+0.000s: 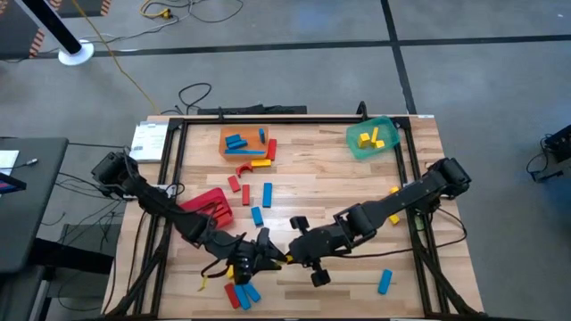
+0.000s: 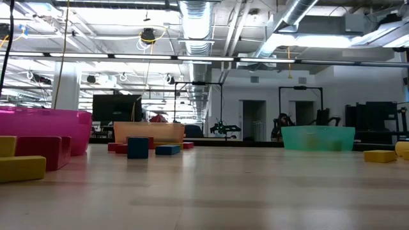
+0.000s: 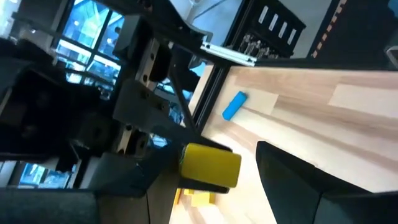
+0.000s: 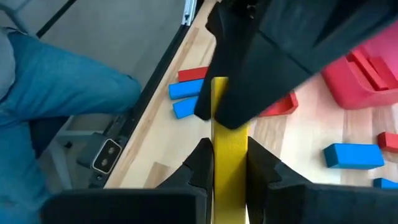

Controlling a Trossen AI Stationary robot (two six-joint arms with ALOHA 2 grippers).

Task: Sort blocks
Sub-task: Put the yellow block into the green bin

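Table: a pale wooden table (image 1: 303, 192) inside a dark rail frame (image 1: 174, 160); that frame is the hard limit on every side, and the two arms meet low near its front rail.
Open room: the widest bare wood lies mid-table, between the loose blocks and the green bin (image 1: 372, 138) at the far right.
Bins: the red bin (image 1: 210, 207) sits just beside the left arm, the orange bin (image 1: 247, 143) holds blue blocks at the far middle, and the green bin holds yellow ones.
Left gripper: the left gripper (image 1: 254, 259) has its fingers spread apart on either side of the yellow block, not pinching it.
Right gripper: the right gripper (image 4: 225, 163) is clamped on the yellow block (image 4: 227, 146) across its thin sides.
Yellow block: held up between both grippers near the front edge, seemingly mid-handover.
Handling: it looks rigid, light and smooth-faced, so a grip across the narrow faces near mid-length should hold; an end grip may let it swivel.
Loose blocks: red and blue blocks (image 1: 243, 294) lie close under the grippers, leaving little room to lower there.
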